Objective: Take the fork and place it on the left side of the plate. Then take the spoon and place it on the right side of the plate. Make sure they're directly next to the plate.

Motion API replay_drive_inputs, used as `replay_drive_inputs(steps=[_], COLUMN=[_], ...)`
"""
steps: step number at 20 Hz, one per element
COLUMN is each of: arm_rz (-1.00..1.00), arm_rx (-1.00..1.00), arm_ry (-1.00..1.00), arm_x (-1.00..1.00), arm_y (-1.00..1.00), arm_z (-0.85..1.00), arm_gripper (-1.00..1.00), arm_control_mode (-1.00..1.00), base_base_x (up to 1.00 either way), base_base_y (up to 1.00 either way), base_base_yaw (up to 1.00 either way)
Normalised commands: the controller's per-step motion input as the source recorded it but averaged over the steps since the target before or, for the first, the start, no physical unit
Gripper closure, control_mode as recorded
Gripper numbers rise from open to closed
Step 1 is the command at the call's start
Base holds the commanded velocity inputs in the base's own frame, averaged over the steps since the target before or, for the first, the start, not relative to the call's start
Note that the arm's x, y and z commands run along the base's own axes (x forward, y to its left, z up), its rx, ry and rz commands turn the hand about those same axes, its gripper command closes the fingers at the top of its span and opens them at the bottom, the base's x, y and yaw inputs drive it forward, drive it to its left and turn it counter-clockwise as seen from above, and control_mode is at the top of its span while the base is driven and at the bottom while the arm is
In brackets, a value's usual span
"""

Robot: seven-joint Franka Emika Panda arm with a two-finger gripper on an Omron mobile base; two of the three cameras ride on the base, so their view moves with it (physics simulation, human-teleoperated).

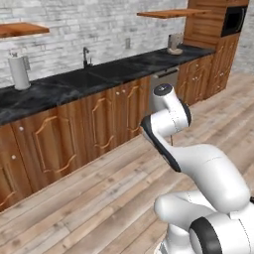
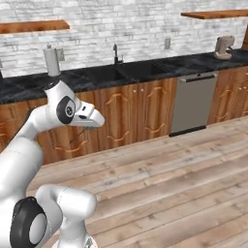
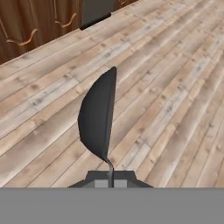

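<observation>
Hand view: dark spoon in tool

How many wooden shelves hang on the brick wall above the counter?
2. One orange-brown flat wooden shelf hangs on the grey brick wall at the left, the other shelf at the right. More may be outside the pictures.

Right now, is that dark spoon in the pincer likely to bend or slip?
The spoon is probably stiff: its bowl stands straight out from the pincer without drooping. It looks thin and light. Its narrow handle might twist, being gripped only at its end.
</observation>
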Motion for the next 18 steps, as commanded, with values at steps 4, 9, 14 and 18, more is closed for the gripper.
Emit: replay_drive_inputs(steps=[4, 9, 14, 18], arm_rz=[0.00, 0.00, 0.00, 0.00], arm_rx=[0.00, 0.00, 0.00, 0.00], arm_ry=[0.00, 0.00, 0.00, 0.00], arm_x=[0.00, 0.00, 0.00, 0.00], arm_y=[0.00, 0.00, 0.00, 0.00], arm_z=[0.00, 0.00, 0.00, 0.00], arm_gripper=[1.00, 1.00, 1.00, 1.00], arm_control_mode=[1.00, 1.00, 1.00, 1.00], base_base_x=[0.00, 0.00, 0.00, -0.20], base_base_y=[-0.70, -0.77, -0.82, -0.85], base_base_yaw=[-0.32, -0.32, -0.32, -0.31])
